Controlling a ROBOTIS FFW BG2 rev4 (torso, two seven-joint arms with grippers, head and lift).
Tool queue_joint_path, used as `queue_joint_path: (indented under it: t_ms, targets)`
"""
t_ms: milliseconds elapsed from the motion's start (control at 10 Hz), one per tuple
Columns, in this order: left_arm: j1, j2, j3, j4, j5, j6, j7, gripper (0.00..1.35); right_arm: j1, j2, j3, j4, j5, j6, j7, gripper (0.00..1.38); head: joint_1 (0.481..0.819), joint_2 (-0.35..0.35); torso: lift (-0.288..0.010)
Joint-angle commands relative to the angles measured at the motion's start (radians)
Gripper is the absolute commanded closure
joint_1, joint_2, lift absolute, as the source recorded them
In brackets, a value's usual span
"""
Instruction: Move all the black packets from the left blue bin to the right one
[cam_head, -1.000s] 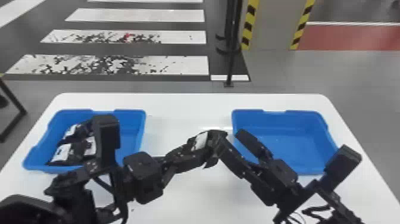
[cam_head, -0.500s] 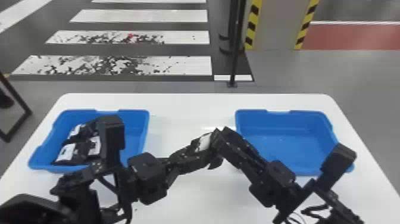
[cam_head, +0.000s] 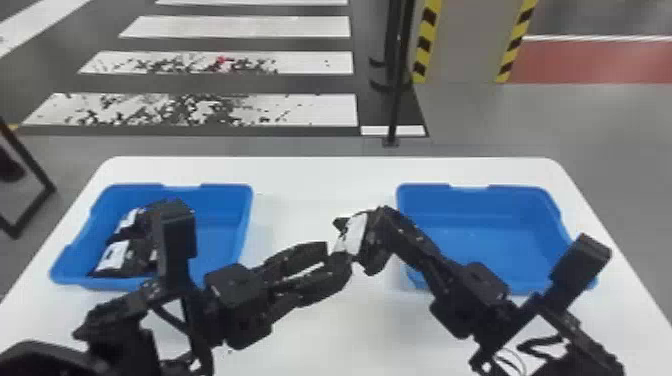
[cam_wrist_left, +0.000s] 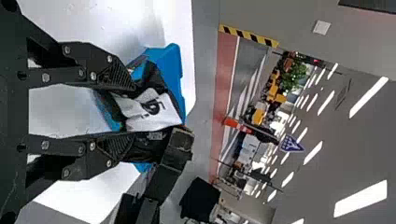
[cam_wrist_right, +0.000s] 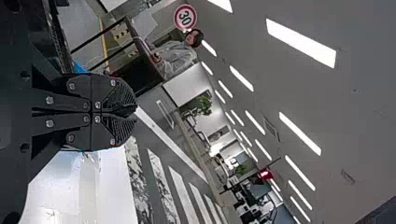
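Apparently early on: left gripper held white-labelled black packet (cam_head: 354, 234) over white table (cam_head: 320, 175), right gripper (cam_wrist_left: 135, 111) wide beside it; other black packets (cam_head: 112, 256) lay in blue plastic bin (cam_head: 237, 200) by left edge, right blue bin (cam_head: 490, 235) likely awaited first.

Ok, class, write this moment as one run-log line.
phase: likely handover; left gripper: open, packet between fingers; right gripper: shut on packet; left bin: more packets inside; next, likely: packet to right bin
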Motion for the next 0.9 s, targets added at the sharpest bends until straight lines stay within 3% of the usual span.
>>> queue_joint_path:
  t_ms: [0,400,700,800]
  targets:
    - [0.022,-0.008,0.033,0.000,0.011,-0.021,0.001,0.11,-0.025,-0.005,-0.034,0.024,0.002,0.000,0.000,1.28,0.695,0.012,-0.140]
    - [0.059,-0.017,0.083,-0.003,0.029,-0.026,0.001,0.17,-0.173,-0.023,-0.150,0.233,0.070,-0.003,-0.009,1.28,0.695,-0.021,-0.140]
    - [0.054,-0.018,0.091,-0.003,0.033,-0.031,0.001,0.17,-0.261,-0.026,-0.307,0.370,0.207,-0.020,-0.017,1.28,0.695,-0.121,-0.140]
    - [0.061,-0.021,0.103,-0.003,0.033,-0.028,0.001,0.17,-0.266,-0.026,-0.347,0.390,0.233,-0.037,-0.026,1.20,0.695,-0.169,-0.140]
